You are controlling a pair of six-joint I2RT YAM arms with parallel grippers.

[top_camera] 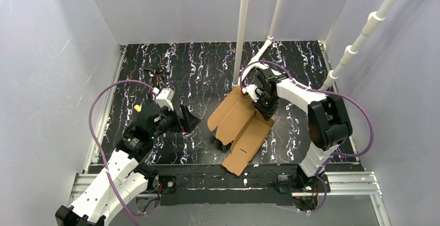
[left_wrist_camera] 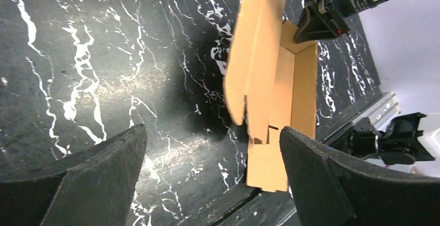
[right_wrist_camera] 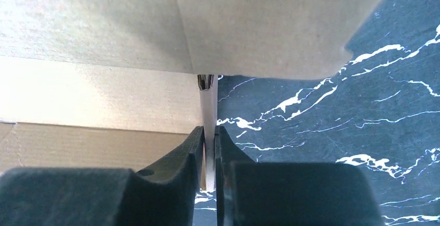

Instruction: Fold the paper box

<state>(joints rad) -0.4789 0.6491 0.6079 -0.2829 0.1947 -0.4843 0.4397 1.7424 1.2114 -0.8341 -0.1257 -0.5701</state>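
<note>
The paper box (top_camera: 244,127) is a brown cardboard sheet, partly folded, lying on the black marbled table right of centre. Its left panels stand up and its near flap lies flat. My right gripper (top_camera: 258,99) is at the sheet's far end, shut on the thin edge of an upright flap (right_wrist_camera: 208,107) that runs between its fingers (right_wrist_camera: 208,138). My left gripper (top_camera: 189,117) hovers left of the box, wide open and holding nothing. In the left wrist view the box (left_wrist_camera: 270,81) lies ahead of the open left gripper (left_wrist_camera: 212,143), apart from both fingers.
Two white pipes (top_camera: 241,29) stand behind the box, and a third (top_camera: 363,34) slants at the right wall. Small dark bits (top_camera: 155,70) lie at the back left. The metal rail (top_camera: 233,182) runs along the near table edge, close to the box's near flap.
</note>
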